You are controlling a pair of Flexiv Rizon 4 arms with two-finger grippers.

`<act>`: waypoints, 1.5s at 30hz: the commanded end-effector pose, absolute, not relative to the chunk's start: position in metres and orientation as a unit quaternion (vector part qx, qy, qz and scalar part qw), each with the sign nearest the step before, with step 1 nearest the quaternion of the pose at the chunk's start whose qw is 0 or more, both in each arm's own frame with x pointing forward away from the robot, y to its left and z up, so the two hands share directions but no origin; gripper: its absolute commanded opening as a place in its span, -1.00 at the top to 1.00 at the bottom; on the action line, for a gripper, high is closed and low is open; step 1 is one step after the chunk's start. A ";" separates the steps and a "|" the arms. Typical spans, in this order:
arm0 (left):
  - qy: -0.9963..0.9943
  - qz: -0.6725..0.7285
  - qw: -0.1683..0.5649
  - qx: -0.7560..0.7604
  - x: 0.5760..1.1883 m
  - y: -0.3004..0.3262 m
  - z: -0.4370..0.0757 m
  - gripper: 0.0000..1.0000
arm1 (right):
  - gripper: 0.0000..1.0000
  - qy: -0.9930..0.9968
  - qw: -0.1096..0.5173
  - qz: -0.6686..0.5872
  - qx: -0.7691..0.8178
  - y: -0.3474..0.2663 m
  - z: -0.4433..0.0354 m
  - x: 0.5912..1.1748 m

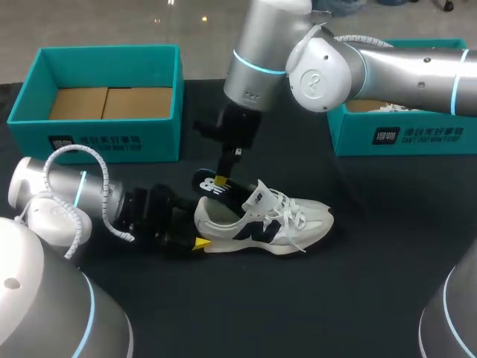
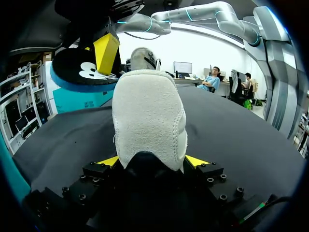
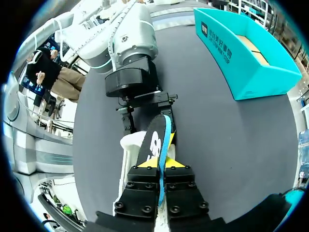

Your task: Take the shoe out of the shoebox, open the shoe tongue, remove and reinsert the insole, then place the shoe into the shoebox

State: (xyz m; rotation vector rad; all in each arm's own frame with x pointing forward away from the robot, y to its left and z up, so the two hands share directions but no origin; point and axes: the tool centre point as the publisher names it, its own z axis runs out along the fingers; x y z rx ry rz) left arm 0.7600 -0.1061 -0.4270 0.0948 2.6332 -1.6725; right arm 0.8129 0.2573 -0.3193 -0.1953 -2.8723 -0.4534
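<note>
A white sneaker [image 1: 262, 222] with a navy logo lies on its sole in the middle of the black table, toe to the right. My left gripper [image 1: 195, 240] is shut on its heel [image 2: 149, 121], one yellow tip on each side. My right gripper [image 1: 222, 179] comes down from above and is shut on a black insole [image 1: 208, 184] with a blue edge. The insole [image 3: 157, 137] hangs out of the shoe, just above and behind the heel opening [image 3: 130, 144]. From the left wrist view the insole [image 2: 76, 72] shows above the heel, with a yellow finger [image 2: 106, 50] of the right gripper on it.
An open teal shoebox [image 1: 104, 127] with a cardboard floor stands at the back left. A second teal box [image 1: 402, 134] stands at the back right, under my right arm, with something white inside. The first box [image 3: 251, 53] also shows in the right wrist view.
</note>
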 end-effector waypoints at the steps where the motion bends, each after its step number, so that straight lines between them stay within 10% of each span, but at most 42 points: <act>1: 0.845 -0.534 0.010 0.031 0.762 -0.109 -0.433 1.00 | 1.00 -0.980 0.097 -0.162 -0.069 0.264 -0.304 0.822; 29: 0.845 -0.534 0.010 0.031 0.762 -0.109 -0.433 1.00 | 1.00 -0.935 -0.142 -0.300 -0.127 0.284 -0.108 0.910; 45: 0.845 -0.534 0.010 0.031 0.762 -0.109 -0.433 1.00 | 1.00 -0.939 -0.150 -0.283 -0.123 0.283 -0.094 0.905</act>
